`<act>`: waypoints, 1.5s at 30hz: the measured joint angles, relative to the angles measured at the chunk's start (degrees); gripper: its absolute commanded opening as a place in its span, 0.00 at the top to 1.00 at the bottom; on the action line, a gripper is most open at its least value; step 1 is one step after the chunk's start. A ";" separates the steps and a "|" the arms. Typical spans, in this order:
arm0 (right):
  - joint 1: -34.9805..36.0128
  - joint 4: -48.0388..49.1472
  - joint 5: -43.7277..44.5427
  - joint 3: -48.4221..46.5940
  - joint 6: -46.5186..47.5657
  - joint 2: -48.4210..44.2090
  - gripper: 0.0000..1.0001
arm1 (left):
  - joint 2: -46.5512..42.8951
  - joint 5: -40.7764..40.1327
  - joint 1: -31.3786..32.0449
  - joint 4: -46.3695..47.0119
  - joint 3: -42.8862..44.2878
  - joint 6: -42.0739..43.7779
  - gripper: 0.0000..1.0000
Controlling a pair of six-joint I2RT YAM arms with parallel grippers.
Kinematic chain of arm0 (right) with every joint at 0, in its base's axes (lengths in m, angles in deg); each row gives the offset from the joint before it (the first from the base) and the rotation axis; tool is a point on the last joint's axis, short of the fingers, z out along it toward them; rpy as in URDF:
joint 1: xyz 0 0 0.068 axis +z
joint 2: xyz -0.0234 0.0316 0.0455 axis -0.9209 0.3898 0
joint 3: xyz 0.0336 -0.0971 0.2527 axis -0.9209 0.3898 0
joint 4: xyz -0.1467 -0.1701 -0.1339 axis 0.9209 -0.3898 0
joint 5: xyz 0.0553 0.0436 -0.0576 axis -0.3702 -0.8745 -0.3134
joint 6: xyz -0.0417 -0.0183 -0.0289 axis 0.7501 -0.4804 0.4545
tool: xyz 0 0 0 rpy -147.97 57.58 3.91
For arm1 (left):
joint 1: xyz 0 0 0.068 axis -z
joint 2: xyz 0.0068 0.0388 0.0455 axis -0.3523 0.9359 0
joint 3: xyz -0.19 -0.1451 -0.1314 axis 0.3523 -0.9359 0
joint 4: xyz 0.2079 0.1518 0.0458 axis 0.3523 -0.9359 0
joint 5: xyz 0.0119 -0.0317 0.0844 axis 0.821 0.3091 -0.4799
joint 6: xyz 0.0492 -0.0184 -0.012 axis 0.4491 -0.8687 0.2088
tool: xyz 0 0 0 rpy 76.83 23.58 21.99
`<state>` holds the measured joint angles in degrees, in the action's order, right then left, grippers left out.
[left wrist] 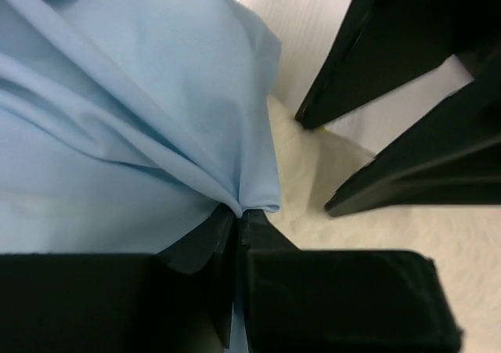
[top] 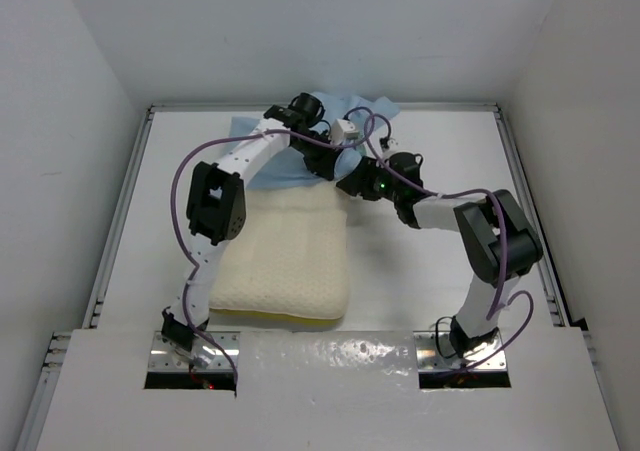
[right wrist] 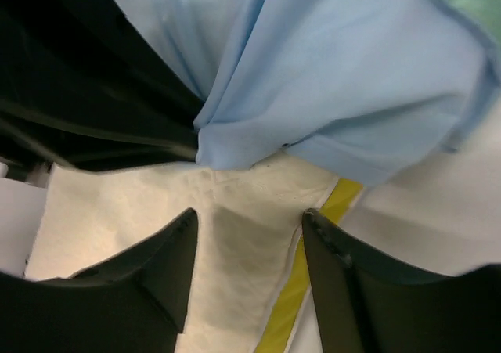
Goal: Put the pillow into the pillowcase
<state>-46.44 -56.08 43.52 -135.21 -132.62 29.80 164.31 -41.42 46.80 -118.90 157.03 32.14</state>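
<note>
Left tool [left wrist: 239, 214] tight on pillowcase [left wrist: 117, 134] fold beside pillow [left wrist: 407, 228]

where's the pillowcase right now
In the top view the pillowcase lies bunched at the table's far middle, just beyond the pillow's far end; the left gripper pinches its light-blue edge.

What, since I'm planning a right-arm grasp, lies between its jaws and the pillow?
Nothing visible. The right gripper has open jaws over bare pillow edge; the pillowcase fold, pinched by the left gripper, lies just beyond.
</note>
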 measured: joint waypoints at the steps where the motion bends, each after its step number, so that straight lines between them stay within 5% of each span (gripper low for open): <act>1: 0.55 0.11 -0.11 -0.02 -0.09 0.48 0.55 | 0.17 0.48 0.17 -0.46 0.57 -0.11 1.00; 2: 1.18 0.50 -0.20 -0.15 -0.31 1.51 0.58 | 0.37 1.16 0.35 -1.38 1.57 0.00 1.00; 6: 3.02 1.09 0.50 -4.04 -1.55 8.20 1.00 | 0.76 5.31 0.42 -5.64 6.49 1.18 1.00; 11: 3.72 3.43 1.18 -4.63 -1.90 8.79 1.00 | 0.76 9.68 0.35 -10.21 10.86 3.67 1.00; 21: 10.47 6.95 6.14 2.01 10.03 -4.07 1.00 | -0.42 20.98 -0.81 -16.22 8.52 13.99 1.00; 30: 9.70 11.13 17.07 -2.49 10.78 6.71 1.00 | -3.34 20.90 -2.93 -10.71 1.64 16.96 1.00; 32: 7.56 11.37 19.41 -4.26 10.43 9.33 0.87 | -4.24 20.96 -2.58 -13.20 -0.55 16.26 1.00; 33: 6.69 11.04 19.65 -4.72 10.86 9.40 0.46 | -4.37 20.76 -2.25 -13.62 -1.36 16.13 1.00; 34: 6.03 10.67 19.50 -5.09 11.34 9.20 0.34 | -4.42 20.48 -1.95 -13.60 -2.12 16.11 0.88; 35: 5.35 9.79 18.99 -5.64 12.92 8.81 0.27 | -4.44 20.02 -1.66 -13.68 -2.93 16.04 0.73; 36: 4.92 8.35 18.53 -5.95 14.14 8.17 0.21 | -4.44 19.52 -1.46 -14.34 -3.63 16.06 0.46; 39: 3.72 1.22 15.61 -5.81 19.34 3.96 0.15 | -4.44 18.08 -1.64 -17.11 -4.68 15.34 0.19; 40: 3.43 -1.44 14.78 -5.20 21.29 1.46 0.15 | -4.46 17.68 -2.12 -17.88 -4.68 15.23 0.17; 41: 3.34 -3.54 14.12 -4.59 22.95 -1.03 0.17 | -4.57 17.55 -2.34 -18.40 -4.68 14.93 0.14; 42: 3.32 -6.84 12.92 -4.20 25.33 -4.04 0.24 | -4.85 16.76 -2.82 -19.02 -4.55 14.62 0.01; 43: 3.10 -9.51 11.61 -4.09 27.10 -6.43 0.56 | -5.14 15.72 -3.45 -19.45 -4.20 14.60 0.00; 45: 2.25 -15.78 6.97 -4.94 30.56 -10.56 0.93 | -5.97 12.37 -4.63 -20.04 -3.17 13.70 0.00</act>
<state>-44.18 -71.87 50.49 -140.15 -102.06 19.25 158.34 -29.05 42.17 -138.94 153.86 45.85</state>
